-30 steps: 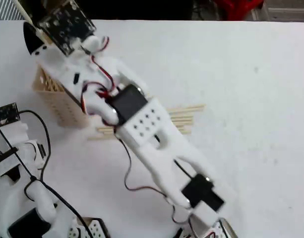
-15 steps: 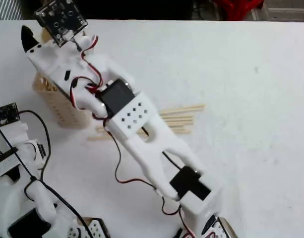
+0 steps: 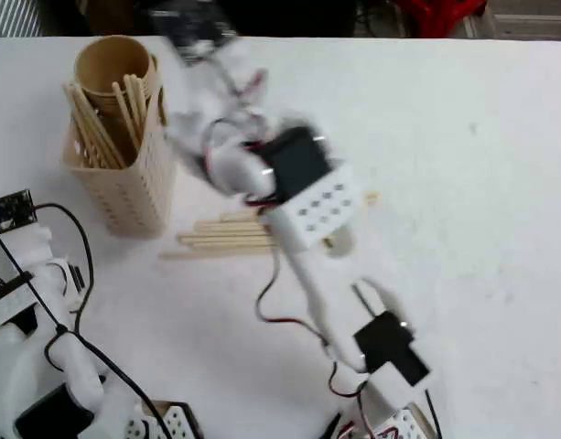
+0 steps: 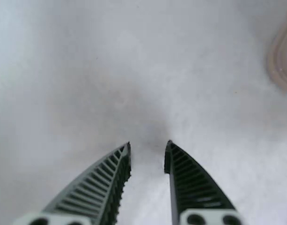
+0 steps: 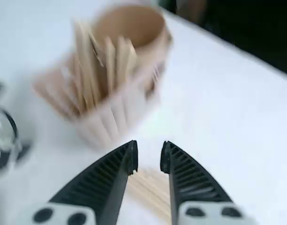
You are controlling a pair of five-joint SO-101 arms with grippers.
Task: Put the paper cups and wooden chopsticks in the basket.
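A cream slatted basket (image 3: 124, 187) stands at the table's left, holding a brown paper cup (image 3: 113, 66) and several wooden chopsticks (image 3: 95, 133) that lean upright in it. More chopsticks (image 3: 227, 236) lie flat on the table beside the basket, partly under my right arm (image 3: 298, 174). In the right wrist view my right gripper (image 5: 148, 157) hangs open and empty above those loose chopsticks (image 5: 150, 187), facing the basket (image 5: 110, 115) and cup (image 5: 134, 28). My left gripper (image 4: 147, 157) is slightly open over bare table, with nothing between its fingers.
My left arm (image 3: 24, 311) rests at the table's lower left with black cables around it. A pale curved edge (image 4: 280, 61) shows beside the left gripper. White table stretches to the right of the right arm.
My right arm has pulled back from over the basket and swung right, uncovering the cup and chopsticks inside. The left arm has stayed still.
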